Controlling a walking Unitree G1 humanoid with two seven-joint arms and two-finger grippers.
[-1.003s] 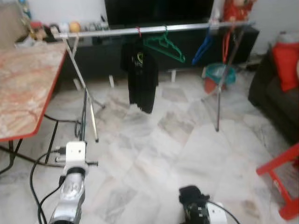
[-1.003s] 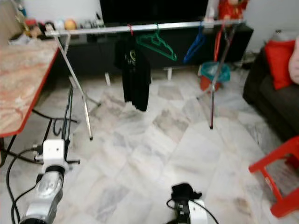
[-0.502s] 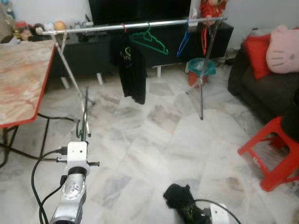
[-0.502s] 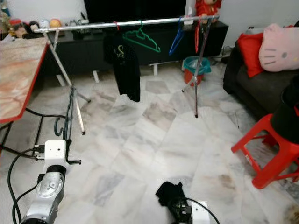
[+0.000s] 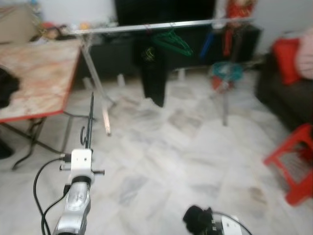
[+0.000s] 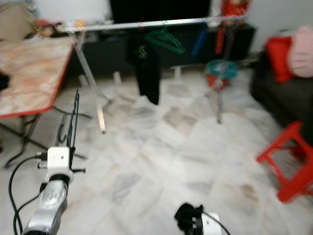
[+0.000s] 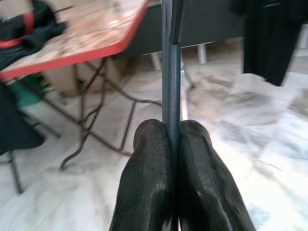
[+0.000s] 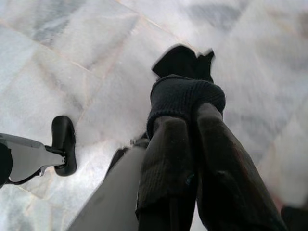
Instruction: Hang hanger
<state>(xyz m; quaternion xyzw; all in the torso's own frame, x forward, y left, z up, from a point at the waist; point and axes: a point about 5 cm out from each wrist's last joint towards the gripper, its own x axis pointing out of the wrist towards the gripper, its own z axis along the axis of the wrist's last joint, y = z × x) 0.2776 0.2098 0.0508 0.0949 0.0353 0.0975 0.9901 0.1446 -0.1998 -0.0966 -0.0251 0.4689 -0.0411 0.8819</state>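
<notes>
Hanger [image 7: 171, 62] stands upright, clamped between the left gripper's [image 7: 173, 139] closed fingers; right gripper [image 8: 192, 125] pressed together.

No lettering, label, brand or number is showing clearly enough to read. The black shirt [image 5: 152, 73] hanging on the silver rail [image 5: 161, 25] is carrying a small yellow-green mark on its chest, but it is blurring into a smudge and no characters can be told.

Head views blurred — hanger [image 7: 171, 57] top in frame.
</notes>
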